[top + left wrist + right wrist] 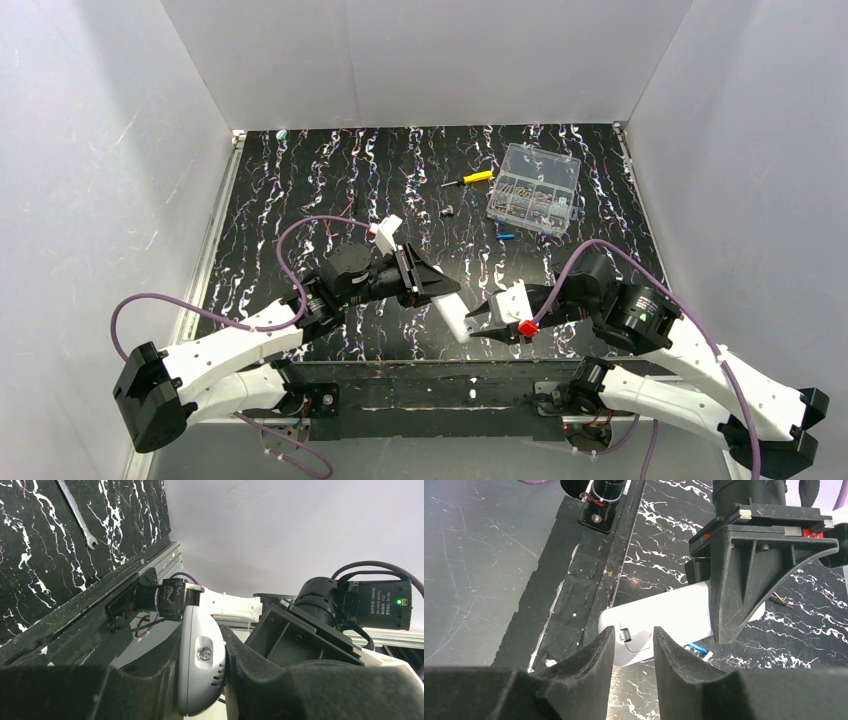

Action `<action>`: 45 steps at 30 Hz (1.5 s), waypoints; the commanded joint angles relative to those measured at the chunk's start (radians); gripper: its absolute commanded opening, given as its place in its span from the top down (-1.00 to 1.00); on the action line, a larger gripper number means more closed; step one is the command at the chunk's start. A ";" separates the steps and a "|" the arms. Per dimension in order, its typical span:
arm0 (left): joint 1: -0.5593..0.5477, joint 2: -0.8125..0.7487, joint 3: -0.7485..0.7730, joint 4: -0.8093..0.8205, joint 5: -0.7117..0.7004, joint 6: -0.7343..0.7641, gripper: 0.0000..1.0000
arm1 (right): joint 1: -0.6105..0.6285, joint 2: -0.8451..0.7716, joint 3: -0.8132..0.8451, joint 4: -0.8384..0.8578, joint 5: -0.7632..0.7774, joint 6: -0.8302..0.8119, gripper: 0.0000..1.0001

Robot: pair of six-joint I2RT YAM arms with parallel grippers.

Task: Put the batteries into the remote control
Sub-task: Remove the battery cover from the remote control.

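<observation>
My left gripper (pixel 432 282) is shut on the white remote control (pixel 450 315) and holds it above the near part of the table, its free end pointing at my right gripper. In the left wrist view the remote (pixel 200 665) sits edge-on between the two fingers. My right gripper (pixel 482 318) is open, its tips just short of the remote's end. In the right wrist view the remote's back (pixel 664 612) with a small latch (pixel 625 634) shows between the open fingers (pixel 599 650). One blue battery (pixel 505 237) lies on the table; it also shows past the remote (pixel 696 647).
A clear compartment box (pixel 535 190) and a yellow-handled screwdriver (pixel 470 179) lie at the back right. A small dark part (pixel 447 211) lies mid-table. A silver wrench (pixel 77 512) lies on the marbled black tabletop. The table's near edge rail (pixel 420 385) runs below both grippers.
</observation>
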 commanded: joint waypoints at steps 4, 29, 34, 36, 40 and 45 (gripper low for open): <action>0.002 -0.021 0.042 0.071 0.045 -0.007 1.00 | -0.003 -0.012 -0.010 0.041 0.039 -0.013 0.19; 0.004 0.004 0.038 0.113 0.045 -0.026 1.00 | -0.003 -0.027 -0.053 0.094 0.079 -0.019 0.20; 0.005 0.008 0.040 0.112 0.044 -0.026 1.00 | -0.002 -0.030 -0.058 0.122 0.085 -0.012 0.20; 0.005 0.008 0.037 0.112 0.043 -0.027 1.00 | -0.003 -0.034 -0.060 0.133 0.094 -0.011 0.20; 0.005 0.010 0.037 0.109 0.043 -0.029 1.00 | -0.001 -0.049 -0.068 0.149 0.116 -0.010 0.20; 0.004 0.016 0.038 0.117 0.047 -0.031 1.00 | -0.002 -0.064 -0.070 0.156 0.139 -0.010 0.20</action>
